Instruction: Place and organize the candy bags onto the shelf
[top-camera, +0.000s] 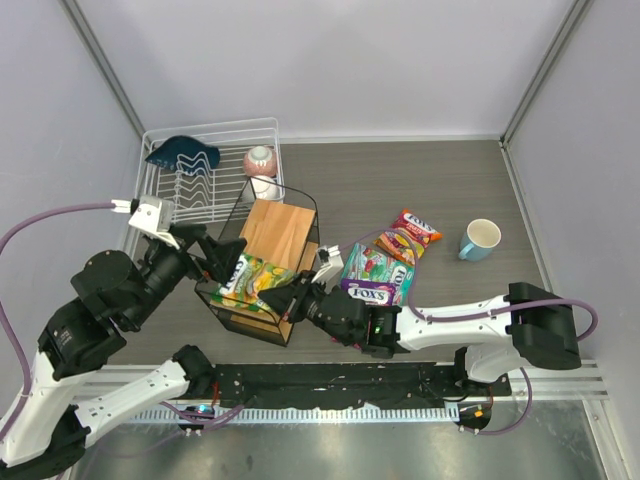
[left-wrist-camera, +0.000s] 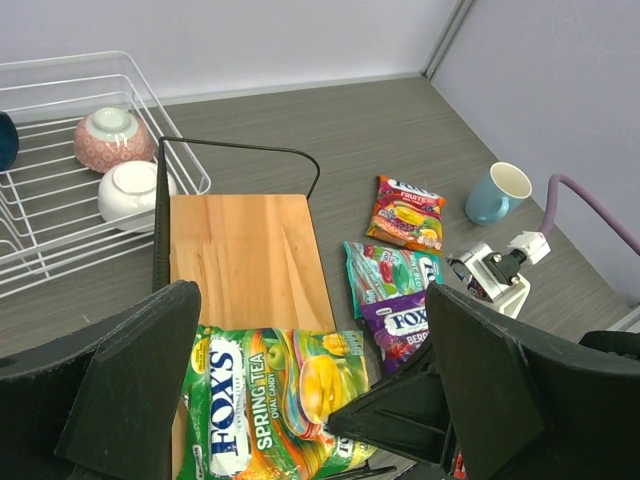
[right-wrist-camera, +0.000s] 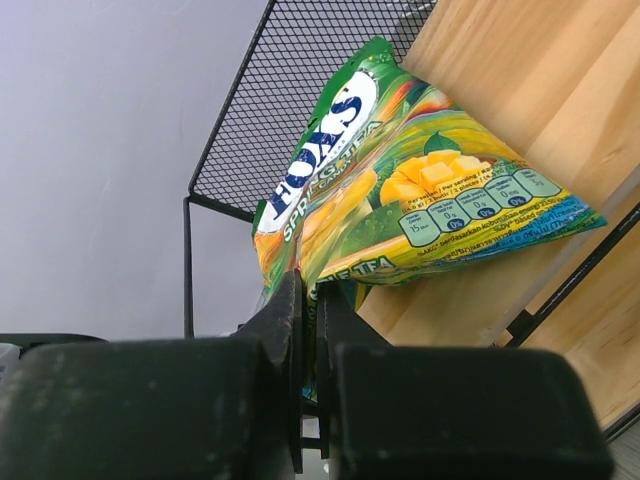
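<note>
The yellow-green candy bag (top-camera: 250, 278) (left-wrist-camera: 270, 400) (right-wrist-camera: 400, 200) lies at the near end of the shelf's (top-camera: 280, 232) (left-wrist-camera: 245, 260) (right-wrist-camera: 530, 90) upper wooden board. My right gripper (top-camera: 287, 297) (right-wrist-camera: 310, 295) is shut on that bag's near edge. My left gripper (top-camera: 222, 260) (left-wrist-camera: 312, 335) hangs open well above the same bag, not touching it. On the table to the right of the shelf lie the teal bag (top-camera: 372, 266) (left-wrist-camera: 385, 270), the purple bag (top-camera: 372, 294) (left-wrist-camera: 400, 330) overlapping it, and the orange-red bag (top-camera: 410, 233) (left-wrist-camera: 405, 212).
A white wire dish rack (top-camera: 210, 128) (left-wrist-camera: 60, 230) stands behind the shelf on the left, with a dark blue item (top-camera: 182, 153) in it and two bowls (top-camera: 260, 160) (left-wrist-camera: 110, 137) at its right end. A light blue mug (top-camera: 481, 240) (left-wrist-camera: 497, 192) stands at the right.
</note>
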